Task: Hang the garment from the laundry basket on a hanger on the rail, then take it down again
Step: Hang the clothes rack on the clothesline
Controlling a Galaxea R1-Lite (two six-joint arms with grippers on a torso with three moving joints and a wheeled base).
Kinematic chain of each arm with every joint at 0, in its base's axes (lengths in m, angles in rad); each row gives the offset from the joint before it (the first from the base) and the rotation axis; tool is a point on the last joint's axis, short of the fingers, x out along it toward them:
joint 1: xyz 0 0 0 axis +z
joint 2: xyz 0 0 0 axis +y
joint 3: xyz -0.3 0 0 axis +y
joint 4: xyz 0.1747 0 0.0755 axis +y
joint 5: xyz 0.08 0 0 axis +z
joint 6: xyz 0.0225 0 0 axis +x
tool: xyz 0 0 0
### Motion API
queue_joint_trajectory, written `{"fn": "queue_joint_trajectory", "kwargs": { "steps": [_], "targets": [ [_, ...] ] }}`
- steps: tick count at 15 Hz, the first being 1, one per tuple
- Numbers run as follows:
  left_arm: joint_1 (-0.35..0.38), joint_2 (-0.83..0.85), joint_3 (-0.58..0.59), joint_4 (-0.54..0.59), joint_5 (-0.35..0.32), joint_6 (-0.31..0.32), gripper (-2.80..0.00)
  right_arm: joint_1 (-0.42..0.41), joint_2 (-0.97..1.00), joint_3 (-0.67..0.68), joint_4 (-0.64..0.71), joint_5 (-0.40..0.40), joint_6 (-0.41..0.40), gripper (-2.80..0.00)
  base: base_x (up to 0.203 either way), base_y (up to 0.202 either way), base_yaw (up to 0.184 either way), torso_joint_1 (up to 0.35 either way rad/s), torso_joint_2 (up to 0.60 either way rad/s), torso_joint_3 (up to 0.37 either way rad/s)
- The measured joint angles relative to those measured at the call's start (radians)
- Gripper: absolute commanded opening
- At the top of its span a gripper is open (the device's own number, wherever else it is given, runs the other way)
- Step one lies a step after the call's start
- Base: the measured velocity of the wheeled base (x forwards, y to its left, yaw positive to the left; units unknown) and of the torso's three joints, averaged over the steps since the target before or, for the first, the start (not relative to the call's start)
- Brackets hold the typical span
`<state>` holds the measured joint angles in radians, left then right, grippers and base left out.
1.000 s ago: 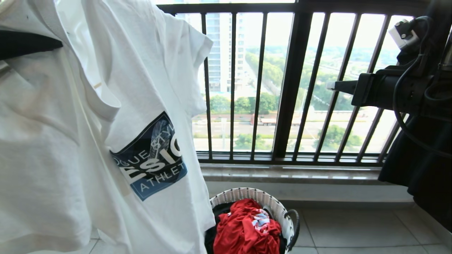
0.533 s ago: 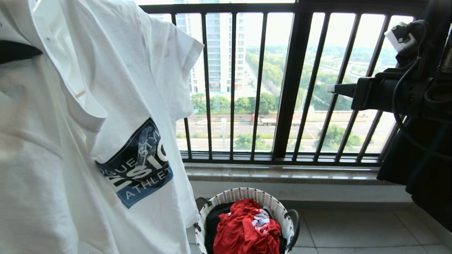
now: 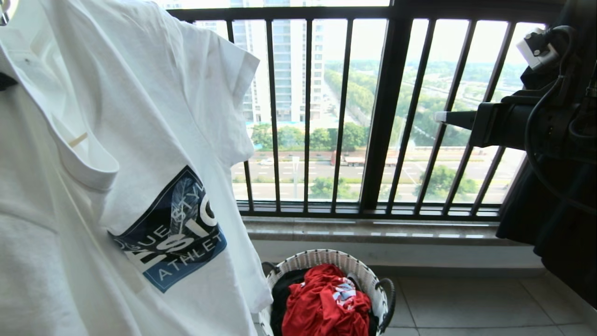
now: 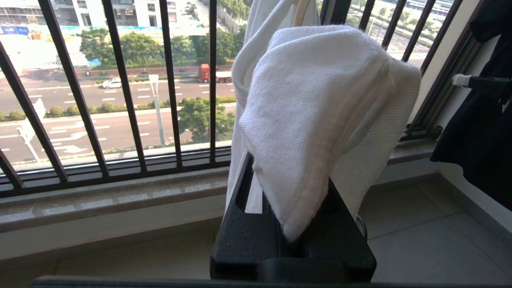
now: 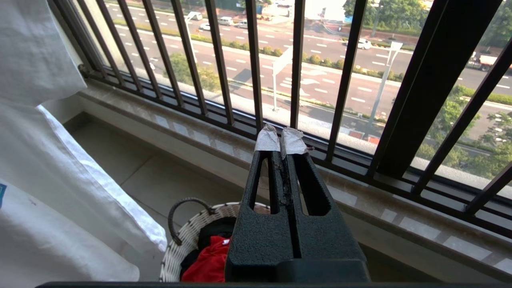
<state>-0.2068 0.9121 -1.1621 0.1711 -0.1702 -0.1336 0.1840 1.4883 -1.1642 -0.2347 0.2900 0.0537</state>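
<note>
The garment [image 3: 140,140], a white T-shirt with a dark blue and teal chest print, hangs in the air and fills the left of the head view. My left gripper [image 4: 290,176] is shut on a bunch of its white cloth [image 4: 316,112], which drapes over and hides the fingertips. The laundry basket [image 3: 326,258] stands on the floor below the window ledge. My right gripper [image 5: 281,140] is shut and empty, held level at the right, above and behind the basket [image 5: 188,224], with its taped tips [image 3: 439,115] toward the bars. Part of the wooden hanger shows in the T-shirt's neck opening; the rail is out of view.
A red garment [image 3: 322,303] and dark clothes lie in the basket. Black window bars [image 3: 382,112] and a stone ledge [image 3: 373,231] close off the far side. A black garment [image 3: 550,233] hangs at the right, behind my right arm. Tiled floor [image 3: 466,303] lies right of the basket.
The T-shirt has swung to the left with my left arm, uncovering the basket's left rim. My right gripper has stayed where it was.
</note>
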Motion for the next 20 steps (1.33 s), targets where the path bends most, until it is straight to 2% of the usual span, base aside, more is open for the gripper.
{"fn": "queue_joint_trajectory", "kwargs": {
  "steps": [2, 8, 14, 16, 18, 20],
  "targets": [
    [0.000, -0.026, 0.011, -0.002, 0.017, -0.009, -2.80, 0.000, -0.007, 0.006, 0.002, 0.001, 0.000, -2.80, 0.000, 0.000, 0.000, 0.045, -0.17, -0.323],
    [0.000, -0.093, 0.050, 0.007, 0.023, -0.010, -2.80, -0.008, -0.032, 0.009, 0.000, 0.001, 0.000, -2.80, 0.000, 0.000, 0.000, 0.107, -0.50, -0.338],
    [-0.003, -0.137, 0.085, 0.041, 0.006, -0.004, -2.80, -0.010, -0.048, 0.014, 0.000, 0.001, -0.001, -2.80, 0.000, 0.000, 0.000, 0.162, -0.47, -0.313],
    [-0.003, -0.141, 0.071, 0.116, -0.028, 0.000, -2.80, -0.010, -0.051, 0.014, 0.000, 0.001, -0.002, -2.80, 0.000, 0.000, 0.000, 0.188, -0.49, -0.304],
    [-0.005, -0.143, 0.056, 0.132, -0.062, 0.003, -2.80, -0.010, -0.056, 0.015, 0.004, 0.001, -0.003, -2.80, 0.000, 0.000, 0.000, 0.196, -0.50, -0.305],
    [-0.005, -0.142, 0.048, 0.154, -0.123, 0.039, -2.80, -0.010, -0.061, 0.016, 0.008, 0.001, -0.005, -2.80, 0.000, 0.000, 0.000, 0.205, -0.51, -0.298]
  ]
}}
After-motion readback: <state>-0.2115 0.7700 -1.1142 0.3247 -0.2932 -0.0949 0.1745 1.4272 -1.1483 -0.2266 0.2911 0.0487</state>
